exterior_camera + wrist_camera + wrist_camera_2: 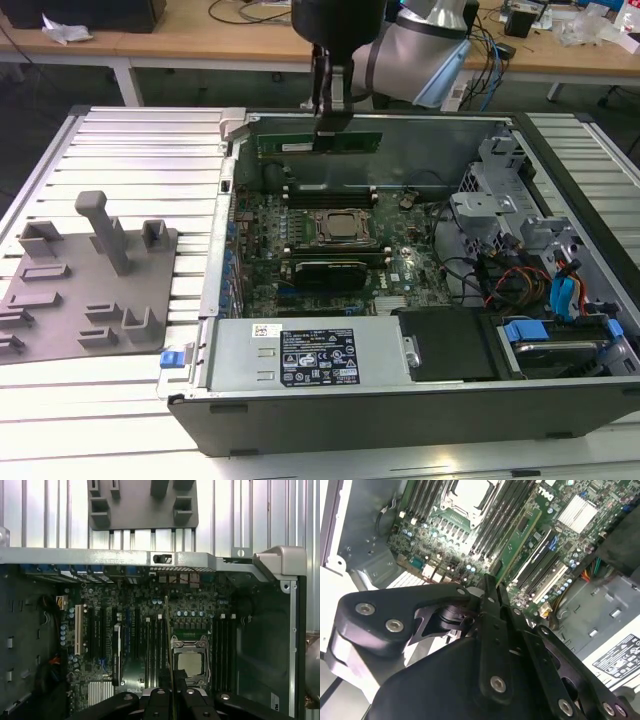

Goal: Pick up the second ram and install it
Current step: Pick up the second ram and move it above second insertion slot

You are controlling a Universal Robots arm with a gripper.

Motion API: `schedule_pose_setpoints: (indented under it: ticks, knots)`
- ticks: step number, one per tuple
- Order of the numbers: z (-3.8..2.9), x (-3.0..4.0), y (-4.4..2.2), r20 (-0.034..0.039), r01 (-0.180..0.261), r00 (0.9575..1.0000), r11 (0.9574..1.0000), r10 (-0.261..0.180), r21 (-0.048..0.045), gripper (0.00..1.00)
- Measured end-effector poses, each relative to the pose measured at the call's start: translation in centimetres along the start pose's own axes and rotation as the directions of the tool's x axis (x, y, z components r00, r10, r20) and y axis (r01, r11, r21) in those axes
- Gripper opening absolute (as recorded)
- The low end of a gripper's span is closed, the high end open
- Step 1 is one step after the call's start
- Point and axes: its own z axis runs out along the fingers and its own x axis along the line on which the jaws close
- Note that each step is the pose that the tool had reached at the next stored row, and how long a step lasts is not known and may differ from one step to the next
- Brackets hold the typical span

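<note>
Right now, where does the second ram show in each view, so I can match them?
Exterior view: the second ram hangs level in the jaws, beyond the processor socket.
Second wrist view: lengthwise, running from the jaws past the socket.
First wrist view: edge-on, a thin line beside the socket.
Shared landmark: the processor socket.

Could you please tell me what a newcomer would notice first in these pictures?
The black pincer grips a long thin green circuit-board ram stick above the open dark computer case. On the exterior view's left lies a grey plastic fixture tray with upright posts.
</note>
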Motion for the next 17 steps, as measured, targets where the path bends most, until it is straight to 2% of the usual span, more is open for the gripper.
schedule_pose_setpoints:
  ticks: [2, 5, 8, 14, 17]
  knots:
    - [0.02, -0.02, -0.4, 0.0, 0.0, 1.0, 1.0, 0.0, -0.0004, 0.14]
    - [0.17, -0.06, -1.51, 0.0, 0.0, 1.0, 1.0, 0.0, -0.0017, 0.14]
    - [0.56, -0.04, -2.07, 0.0, 0.0, 1.0, 1.0, 0.0, -0.0032, 0.14]
    - [1.63, 0.04, -3.65, 0.0, 0.0, 1.0, 1.0, 0.0, -0.0055, 0.14]
    - [1.86, 0.06, -4.07, 0.0, 0.0, 1.0, 1.0, 0.0, -0.0059, 0.14]
